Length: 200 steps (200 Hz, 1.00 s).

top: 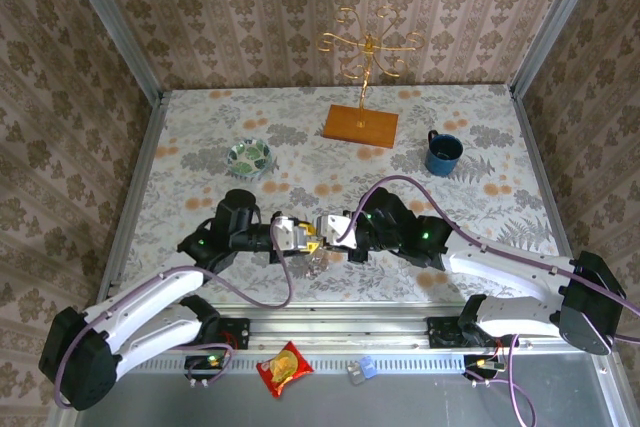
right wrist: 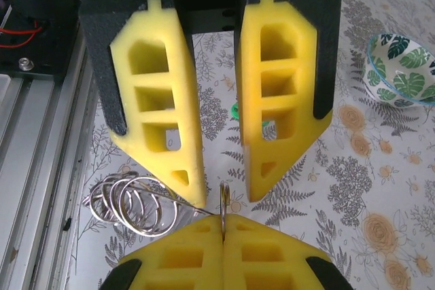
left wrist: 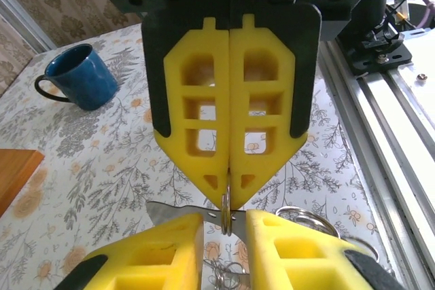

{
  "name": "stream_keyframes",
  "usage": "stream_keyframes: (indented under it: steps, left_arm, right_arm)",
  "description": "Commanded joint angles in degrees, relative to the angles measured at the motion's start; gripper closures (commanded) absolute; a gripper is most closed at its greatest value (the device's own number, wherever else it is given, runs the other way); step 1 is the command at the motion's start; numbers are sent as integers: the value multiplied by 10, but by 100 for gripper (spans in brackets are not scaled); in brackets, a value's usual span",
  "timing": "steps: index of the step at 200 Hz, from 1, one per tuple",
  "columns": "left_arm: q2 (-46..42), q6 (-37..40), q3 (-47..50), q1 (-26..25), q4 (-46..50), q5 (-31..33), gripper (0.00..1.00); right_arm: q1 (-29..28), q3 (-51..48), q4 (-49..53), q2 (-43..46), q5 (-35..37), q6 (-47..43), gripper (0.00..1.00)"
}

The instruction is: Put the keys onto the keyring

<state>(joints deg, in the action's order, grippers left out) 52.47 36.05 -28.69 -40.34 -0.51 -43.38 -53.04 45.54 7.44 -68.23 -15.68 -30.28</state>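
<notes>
Damask-papered walls close in a floral worktop (top: 200, 127), and the two sets of jaws meet nose to nose near its front edge.

The right jaws are clenched on a thin metal ring (left wrist: 226, 203), holding it on edge so that it sticks out past their tips. The left jaws stand released, one finger on each side of that ring with a gap showing on both sides. Seen from the right wrist, the ring (right wrist: 223, 198) rises from the shut right jaws into the space between the left fingers.

Just beside and below the right jaws a loose bunch of wire rings (right wrist: 132, 202) hangs above the worktop, with a flat silver blade (left wrist: 173, 210) jutting out beside the left jaws. A spot of bright green (right wrist: 234, 109) shows on the worktop through the gap of the left jaws, probably the green-headed key. I cannot make out the strap.

By my reading the task is in its early middle. The ring is presented and steadied, but no key is visibly threaded on it. A key must be picked up and worked onto the ring, and then the others.

The patterned bowl (top: 249, 157) sits well beyond the left jaws and looks empty. The blue mug (top: 443, 152) stands well beyond the right jaws, and its inside is too dark to tell.
</notes>
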Motion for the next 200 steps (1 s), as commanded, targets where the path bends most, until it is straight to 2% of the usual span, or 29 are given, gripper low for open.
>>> stream_keyframes:
  steps: [1,51,62,83,101,136,200]
  left_arm:
    - [8,2,-23,-6,-4,-32,78]
    - [14,-2,-24,-12,-17,-31,100]
    - [9,-5,-21,-15,-17,-31,100]
    - [-7,-46,9,-20,-77,-24,100]
    - [-16,-84,41,-23,-136,-14,100]
    - [-23,-127,79,-25,-205,-3,100]
    - [-13,-176,98,-26,-280,-2,100]
  right_arm:
    - [-5,28,2,0,-12,-11,100]
    - [-11,31,5,0,-28,-14,100]
    - [-11,21,-7,9,-25,-6,100]
    - [-6,-24,-66,34,-12,19,75]
    - [7,-67,-113,62,-9,56,68]
    - [33,-137,-174,122,-24,117,68]
    - [34,-151,-136,142,-15,123,71]
